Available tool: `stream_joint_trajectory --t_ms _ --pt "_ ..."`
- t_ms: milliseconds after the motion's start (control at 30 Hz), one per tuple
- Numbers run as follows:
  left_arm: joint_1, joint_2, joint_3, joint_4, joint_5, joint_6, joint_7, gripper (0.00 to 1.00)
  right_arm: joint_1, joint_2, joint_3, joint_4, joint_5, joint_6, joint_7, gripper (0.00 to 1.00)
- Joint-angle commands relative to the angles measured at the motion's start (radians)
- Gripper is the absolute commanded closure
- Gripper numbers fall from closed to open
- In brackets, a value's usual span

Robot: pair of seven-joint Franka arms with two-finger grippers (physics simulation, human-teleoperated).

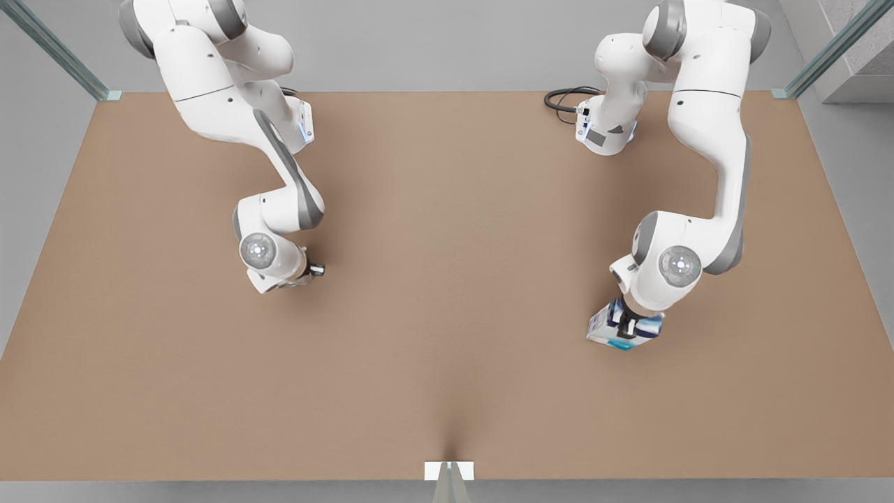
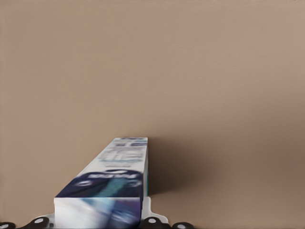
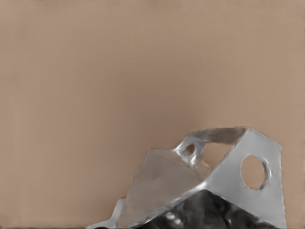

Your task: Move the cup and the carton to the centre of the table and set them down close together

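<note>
The carton [image 1: 624,331], printed dark blue, white and teal, sits at the front view's right, over the light-brown table [image 1: 447,279]. My left gripper [image 1: 628,326] is shut on it from above. In the left wrist view the carton [image 2: 119,181] stretches away from the hand between the finger bases. At the front view's left, my right gripper [image 1: 309,274] hangs low over the table. The faceted translucent cup [image 3: 228,181] lies tilted right against it in the right wrist view, and the gripper is shut on the cup. The hand hides most of the cup in the front view.
A black cable [image 1: 566,101] loops by the arm base at the back right. A small white bracket [image 1: 448,470] sits at the middle of the table's front edge. Glass posts stand at the back corners. Bare tabletop lies between the two arms.
</note>
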Motion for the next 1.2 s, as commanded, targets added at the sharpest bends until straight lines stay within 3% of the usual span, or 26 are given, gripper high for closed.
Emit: stream_joint_trajectory --t_ms 0,167,233,300,433,533,600,633,667,767,967,1033,1100,1133,1167 --pt "0.0 0.0 0.0 0.0 -0.001 0.0 0.0 0.49 0.01 0.002 0.0 0.018 -0.005 -0.007 0.002 0.79" --pt "0.009 -0.012 -0.003 0.014 -0.011 -0.007 -0.005 0.54 0.273 0.459 -0.018 0.805 0.002 -0.076 0.013 0.79" --pt "0.006 -0.037 -0.003 0.028 -0.011 -0.019 -0.044 0.55 0.386 0.597 -0.094 0.991 0.006 -0.073 0.01 0.79" --pt "0.003 -0.058 -0.005 0.041 -0.011 -0.054 -0.048 0.55 0.421 0.683 -0.1 1.125 0.012 -0.06 0.009 0.79" --pt "-0.003 -0.058 -0.008 0.198 -0.008 -0.286 -0.083 0.54 0.443 0.741 -0.12 1.171 0.014 0.016 0.006 0.79" --pt "-0.003 -0.075 -0.011 0.311 -0.016 -0.41 -0.124 0.53 0.443 0.77 -0.133 1.198 0.014 0.037 0.006 0.66" --pt "-0.002 -0.081 -0.041 0.356 -0.033 -0.481 -0.204 0.53 0.45 0.773 -0.135 1.198 0.014 0.057 0.007 0.39" --pt "-0.003 -0.086 -0.066 0.364 -0.036 -0.511 -0.284 0.53 0.455 0.778 -0.141 1.2 0.014 0.066 0.004 0.16" --pt "-0.008 -0.095 -0.084 0.364 -0.034 -0.525 -0.331 0.53 0.457 0.779 -0.141 1.2 0.014 0.072 0.004 0.02" --pt "-0.009 -0.095 -0.144 0.364 -0.03 -0.551 -0.445 0.54 0.457 0.779 -0.143 1.198 0.014 0.074 0.004 0.0" --pt "-0.043 -0.086 -0.15 0.373 -0.028 -0.54 -0.459 0.53 0.46 0.772 -0.141 1.198 0.014 0.066 0.013 0.0" --pt "-0.043 -0.083 -0.152 0.373 -0.03 -0.539 -0.462 0.53 0.463 0.701 -0.143 1.183 0.043 0.016 0.019 0.0" --pt "-0.043 -0.083 -0.155 0.373 -0.031 -0.539 -0.48 0.53 0.42 0.482 -0.137 1.1 0.075 -0.174 0.018 0.0" --pt "-0.043 -0.083 -0.158 0.373 -0.03 -0.542 -0.48 0.53 0.325 0.327 -0.14 1.099 0.061 -0.475 -0.057 0.0" --pt "-0.045 -0.083 -0.16 0.373 -0.03 -0.54 -0.495 0.53 0.149 0.223 -0.144 1.083 -0.047 -0.672 -0.427 0.0"
